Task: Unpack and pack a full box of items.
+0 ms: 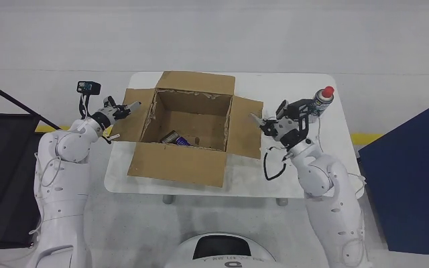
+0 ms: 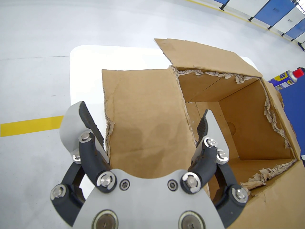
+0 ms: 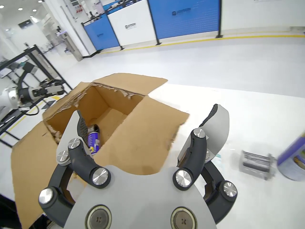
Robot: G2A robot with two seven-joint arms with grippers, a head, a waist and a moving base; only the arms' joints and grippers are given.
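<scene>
The cardboard box [image 1: 177,164] is sitting open at the centre of the white table [image 1: 281,87], with all four flaps folded outward. A blue-labelled can [image 1: 175,138] is lying on its side on the box floor, toward the near-left corner.

The left gripper [image 2: 144,108] is hanging over the left flap. Its fingers are spread wide and are grasping nothing.

The right gripper [image 3: 147,110] is hanging over the right flap. Its fingers are likewise released and empty.

A spray can with a red cap [image 1: 323,99] is standing upright on the far right part of the table, well apart from the box. A small grey metal object [image 3: 256,165] is lying on the table just beside it.
</scene>
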